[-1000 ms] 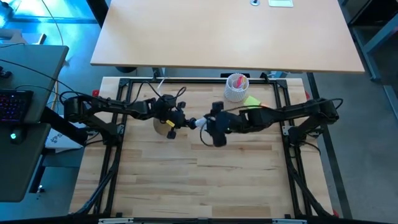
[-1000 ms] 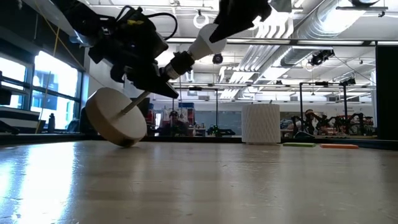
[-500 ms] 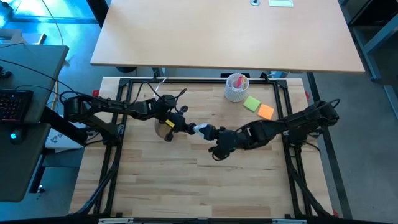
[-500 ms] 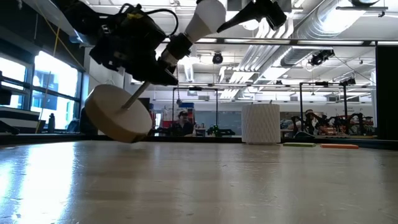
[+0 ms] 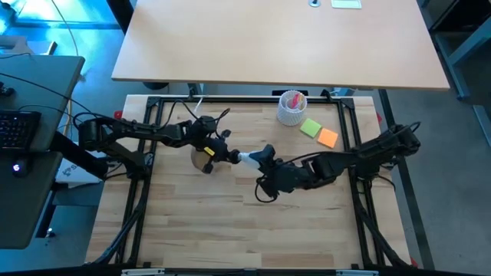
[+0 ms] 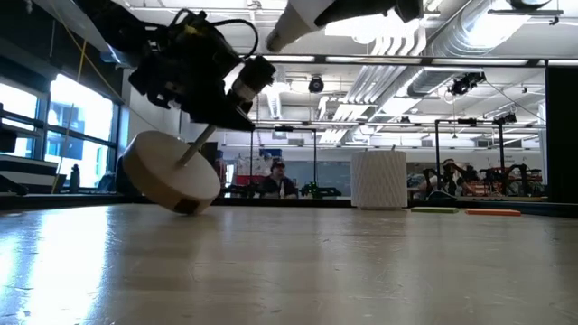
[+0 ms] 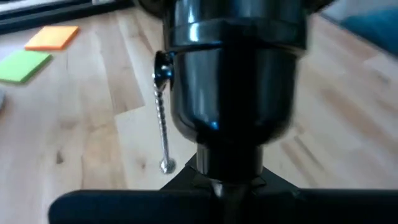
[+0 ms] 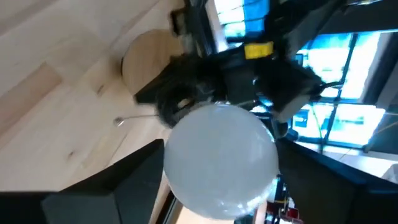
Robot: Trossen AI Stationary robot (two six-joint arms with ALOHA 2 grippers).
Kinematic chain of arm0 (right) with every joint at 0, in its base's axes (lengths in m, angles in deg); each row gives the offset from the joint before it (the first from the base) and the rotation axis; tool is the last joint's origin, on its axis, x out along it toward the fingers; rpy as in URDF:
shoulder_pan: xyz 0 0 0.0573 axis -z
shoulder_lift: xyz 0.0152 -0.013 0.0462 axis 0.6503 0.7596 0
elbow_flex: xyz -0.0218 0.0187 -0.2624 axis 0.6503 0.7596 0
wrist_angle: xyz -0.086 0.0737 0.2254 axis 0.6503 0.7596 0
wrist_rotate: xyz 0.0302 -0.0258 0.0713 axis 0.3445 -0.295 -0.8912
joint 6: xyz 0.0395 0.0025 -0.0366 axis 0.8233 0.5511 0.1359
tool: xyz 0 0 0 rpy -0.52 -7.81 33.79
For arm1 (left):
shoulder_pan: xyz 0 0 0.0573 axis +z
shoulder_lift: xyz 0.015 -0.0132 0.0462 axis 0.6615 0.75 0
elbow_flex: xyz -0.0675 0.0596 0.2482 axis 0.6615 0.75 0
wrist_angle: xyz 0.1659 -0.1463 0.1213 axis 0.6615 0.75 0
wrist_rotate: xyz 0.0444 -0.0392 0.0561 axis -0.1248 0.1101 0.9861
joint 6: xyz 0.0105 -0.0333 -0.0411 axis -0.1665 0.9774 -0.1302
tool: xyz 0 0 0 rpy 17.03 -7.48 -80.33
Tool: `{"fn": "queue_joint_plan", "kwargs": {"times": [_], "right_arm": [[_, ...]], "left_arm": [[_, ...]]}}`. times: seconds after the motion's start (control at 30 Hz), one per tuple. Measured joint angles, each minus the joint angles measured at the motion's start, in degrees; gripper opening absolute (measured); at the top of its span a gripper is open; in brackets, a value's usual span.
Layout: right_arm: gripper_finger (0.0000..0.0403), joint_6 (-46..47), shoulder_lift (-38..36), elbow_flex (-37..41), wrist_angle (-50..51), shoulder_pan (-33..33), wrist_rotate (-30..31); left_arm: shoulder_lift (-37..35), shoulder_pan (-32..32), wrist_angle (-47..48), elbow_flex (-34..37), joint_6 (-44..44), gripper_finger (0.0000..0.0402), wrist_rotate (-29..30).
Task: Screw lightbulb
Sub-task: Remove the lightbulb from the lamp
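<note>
Wooden bench boards fill the space between both arms. Near the bench's middle, the lightbulb (image 5: 247, 159) is held with its base just clear of the black socket (image 7: 233, 93). The left gripper (image 5: 209, 142) is clamped tight on the socket's stem, tipping the wooden disc stand (image 6: 170, 171) up on its edge. The right gripper (image 5: 268, 157) has its fingers on either side of the bulb; they hold it up. The bulb looks light, smooth and easy to break, so hold its round part softly.

White lightbulb (image 8: 221, 160), black socket (image 7: 231, 74), pale wooden disc (image 6: 172, 179), green note (image 5: 311, 127), orange note (image 5: 327, 138)
</note>
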Motion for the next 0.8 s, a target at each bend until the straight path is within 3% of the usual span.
{"fn": "queue_joint_plan", "kwargs": {"times": [0.2, 0.33, 0.5, 0.6, 0.8], "right_arm": [[0.0329, 1.38, 0.03, -0.19, -1.71, -0.8, 0.17], [0.0331, 10.29, -0.22, -2.73, 0.84, -1.8, 0.06], [0.0332, 36.96, -0.33, -5.13, 13.08, -1.7, 0.85], [0.0332, 54.62, -0.52, -4.31, 23.83, -1.17, -4.35], [0.0332, 84.64, -4.06, 9.18, 35.41, -4.73, -7.11]], "left_arm": [[0.26, 0.01, -0.55, -0.02, 0.65, 0.0007, 0.72], [0.33, 0.25, -0.75, -0.02, 0.72, 0.0007, 0.7], [0.33, 0.53, -1.06, -0.08, 0.82, 0.0007, 2.54], [0.33, 0.53, -1.26, -0.13, 0.7, 0.0007, 6.58], [0.33, 0.57, -1.43, -0.14, 0.17, 0.0007, 8.31]]}}
